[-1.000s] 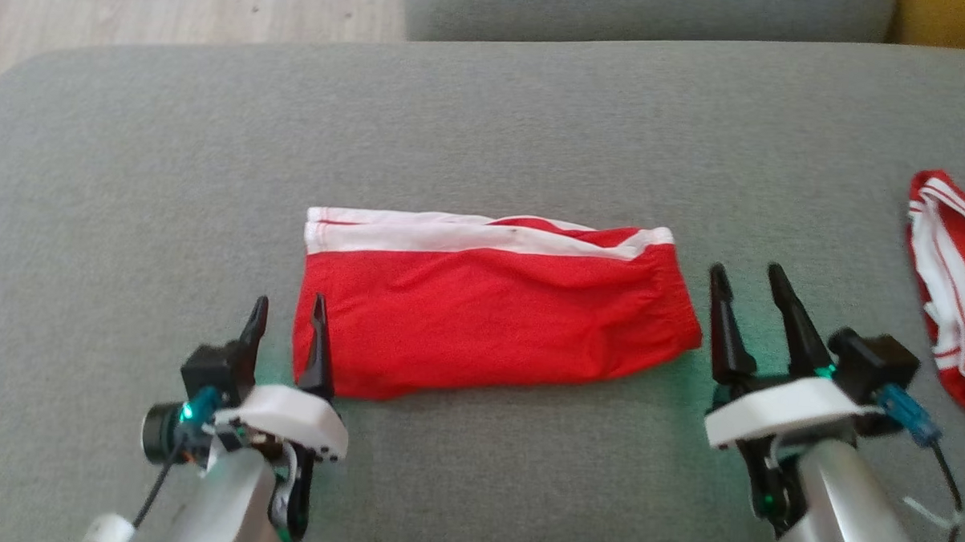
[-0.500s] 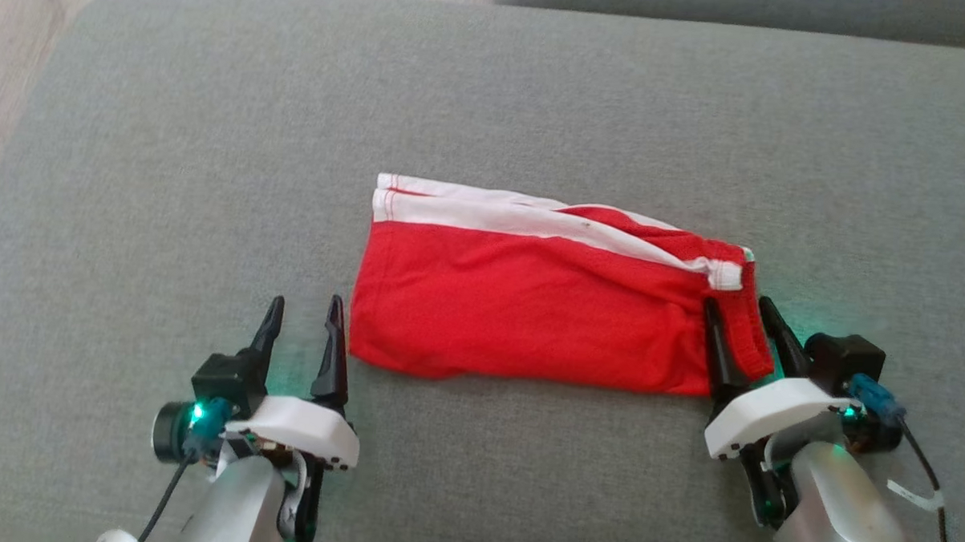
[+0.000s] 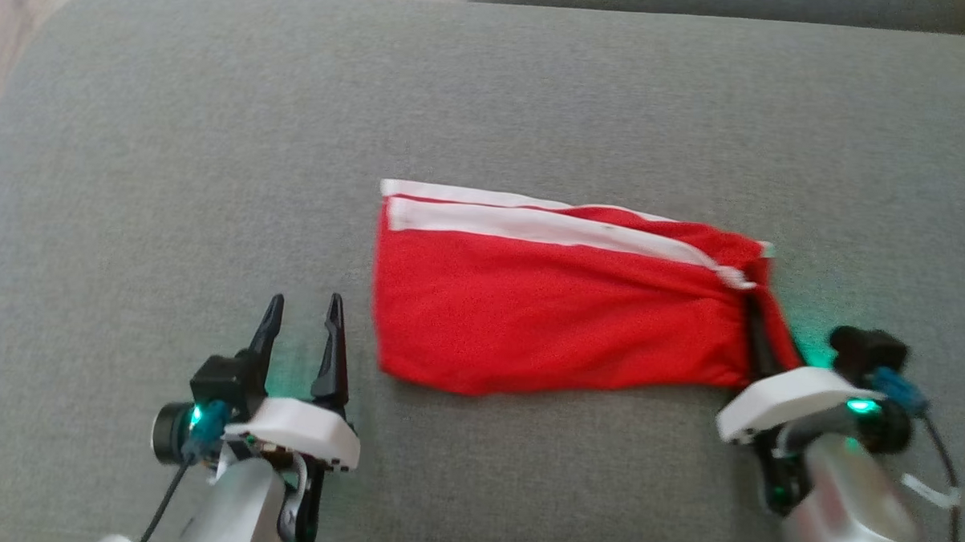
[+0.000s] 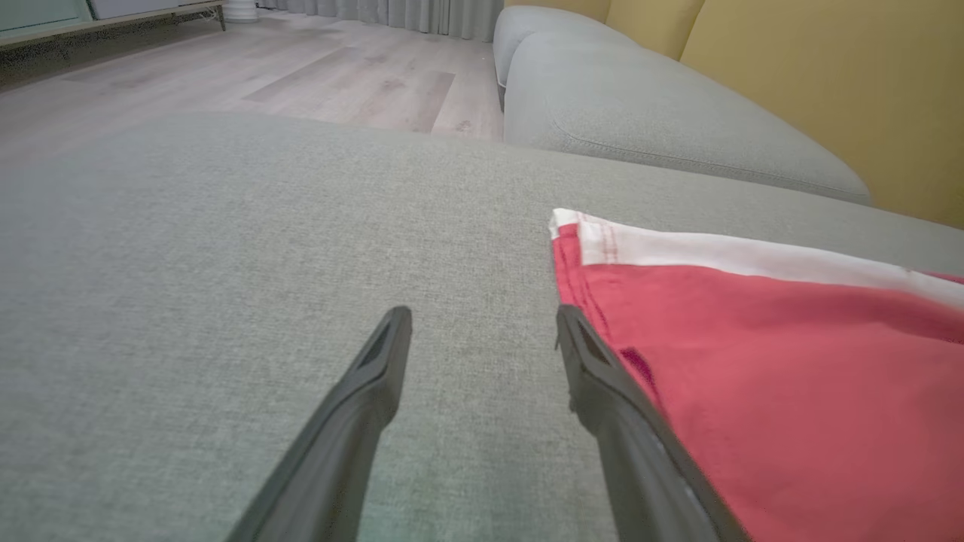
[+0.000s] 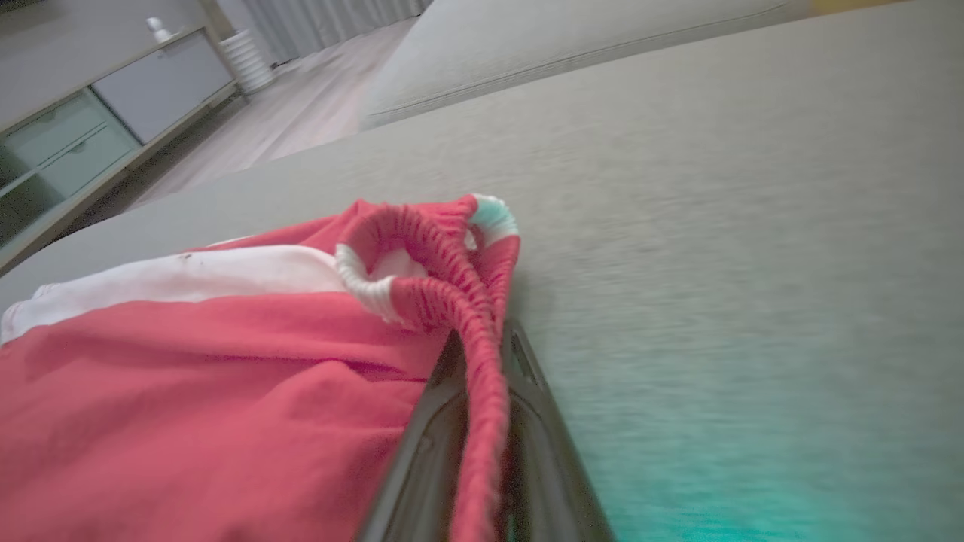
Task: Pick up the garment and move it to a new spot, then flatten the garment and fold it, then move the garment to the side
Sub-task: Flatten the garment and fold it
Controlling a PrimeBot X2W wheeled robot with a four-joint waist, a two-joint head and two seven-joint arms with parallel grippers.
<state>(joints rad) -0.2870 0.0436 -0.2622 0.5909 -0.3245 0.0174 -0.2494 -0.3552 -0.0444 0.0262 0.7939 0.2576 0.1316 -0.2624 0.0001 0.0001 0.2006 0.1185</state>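
1. A red fabric garment with white edge bands point(image 3: 553, 305) lies flat near the middle of a grey upholstered sofa cushion point(image 3: 537, 88).
2. The right pincer point(image 5: 483, 340) is clenched on the garment's gathered elastic band at its right end.
3. The left pincer point(image 3: 305, 298) stands released, fingers spread, just beside the garment's left edge.

Head camera looks steeply down on the grey cushion point(image 3: 537, 80); both wrist cameras skim low and close across it. All share the red shorts point(image 3: 553, 313).
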